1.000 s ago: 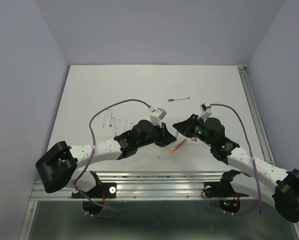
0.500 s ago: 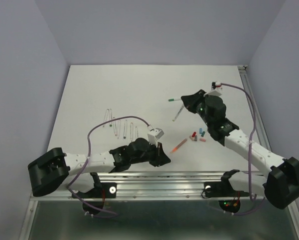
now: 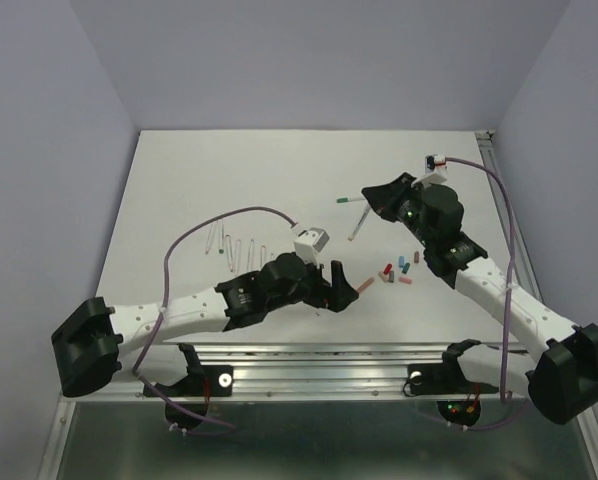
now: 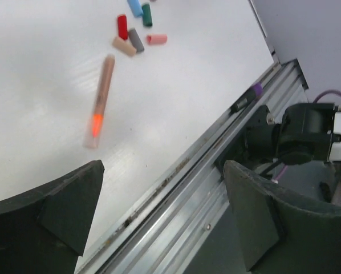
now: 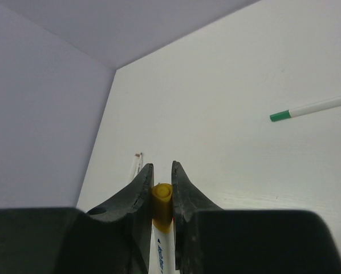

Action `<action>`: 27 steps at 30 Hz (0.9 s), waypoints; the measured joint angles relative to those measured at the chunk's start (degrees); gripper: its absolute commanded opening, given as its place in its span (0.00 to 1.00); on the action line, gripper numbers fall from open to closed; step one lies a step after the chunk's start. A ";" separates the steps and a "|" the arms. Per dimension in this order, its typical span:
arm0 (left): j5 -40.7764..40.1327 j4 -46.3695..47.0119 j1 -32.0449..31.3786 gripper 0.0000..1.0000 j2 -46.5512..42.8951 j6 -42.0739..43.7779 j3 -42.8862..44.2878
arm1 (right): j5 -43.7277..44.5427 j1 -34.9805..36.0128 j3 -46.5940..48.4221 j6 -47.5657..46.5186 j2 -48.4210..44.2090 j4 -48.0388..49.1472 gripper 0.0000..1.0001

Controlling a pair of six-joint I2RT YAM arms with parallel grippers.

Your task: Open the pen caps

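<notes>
Orange pen lies flat near the near edge of the white worktop, about the middle of its width. It is just off the tips of the left gripper. In the left wrist view that gripper has its fingers spread wide with nothing between them, and the orange pen lies beyond them, not touched.

The pen caps sit loose in a small cluster on the worktop, right of the orange pen, toward the near edge and right of centre. The left wrist view shows six:
- red cap
- grey cap
- pink cap
- tan-orange cap
- green cap
- blue cap, partly cut off by the frame edge

The tan-orange and grey caps are touching or nearly so. The rest are close together but apart.

The right gripper is past the cluster, toward the far edge and right of centre. Its fingers are clamped on the yellow end of a white-barrelled pen. From the top view this yellow-ended pen hangs tilted below the gripper. Whether its lower tip touches the worktop, cannot tell.

A green-tipped pen lies flat just beside the right gripper, on the left side. A row of thin pens lies left of centre.
</notes>
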 measured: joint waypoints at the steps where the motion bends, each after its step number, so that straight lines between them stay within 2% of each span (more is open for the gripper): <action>1: -0.66 -0.52 0.66 0.99 0.00 0.44 1.29 | -1.40 0.00 -0.92 0.22 -1.16 -0.48 0.01; 7: -4.13 -2.60 3.78 0.99 1.36 3.67 5.66 | -10.58 0.00 -6.49 2.78 -6.16 -1.20 0.01; 12: -4.83 -2.45 5.44 0.99 5.07 5.84 9.31 | -19.85 0.26 -12.09 7.17 -6.64 0.22 0.01; 14: -4.52 -2.05 6.01 0.94 6.32 6.56 10.38 | -21.68 0.46 -13.03 8.13 -6.64 0.76 0.01; 15: -4.28 -1.73 6.23 0.78 6.93 6.91 10.84 | -22.56 0.63 -13.46 8.76 -6.67 1.36 0.01; 18: -3.37 -0.90 6.86 0.56 8.68 7.65 12.17 | -23.80 0.66 -13.90 9.62 -6.84 2.47 0.01; 20: -2.16 -0.17 6.88 0.35 9.86 7.87 13.31 | -24.11 0.63 -13.90 10.21 -6.95 2.97 0.01; 21: -1.11 0.44 6.84 0.23 10.23 7.93 13.75 | -23.93 0.63 -13.90 10.19 -6.95 3.21 0.01; 22: -0.37 0.79 6.64 0.00 10.60 7.89 14.38 | -23.98 0.63 -13.90 10.27 -6.93 3.43 0.01; 27: 0.37 0.87 6.58 0.00 10.91 8.50 15.06 | -23.43 0.61 -13.90 9.86 -6.62 4.26 0.01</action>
